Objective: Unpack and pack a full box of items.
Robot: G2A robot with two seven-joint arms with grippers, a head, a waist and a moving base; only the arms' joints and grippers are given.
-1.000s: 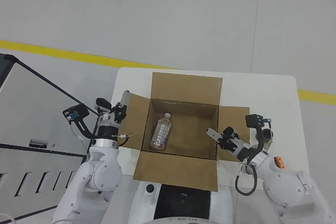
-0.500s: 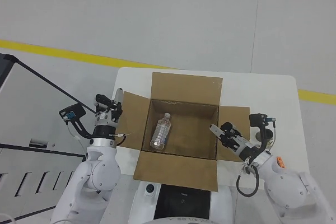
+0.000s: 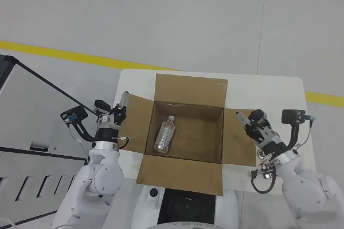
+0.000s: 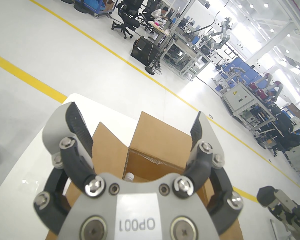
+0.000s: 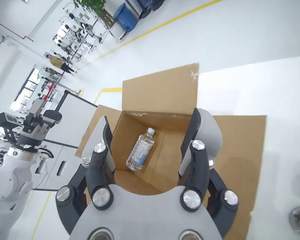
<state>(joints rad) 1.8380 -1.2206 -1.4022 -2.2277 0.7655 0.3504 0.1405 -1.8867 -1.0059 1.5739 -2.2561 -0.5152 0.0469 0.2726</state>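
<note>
An open cardboard box sits on the white table with its flaps spread out. A clear plastic water bottle lies on its side on the box floor, near the left wall; the right wrist view shows the bottle too. My left gripper is open and empty, held above the box's left flap. In its own view the left gripper frames the box and the bottle cap. My right gripper is open and empty above the right flap, and the right gripper looks into the box.
The table's bare white top lies right of and behind the box. A light grey cabinet stands left of the table. A yellow floor line runs behind it.
My right gripper has drawn back from over the box's right wall to above the right flap. The left gripper shifted slightly and stays beside the left flap. The bottle has not moved.
</note>
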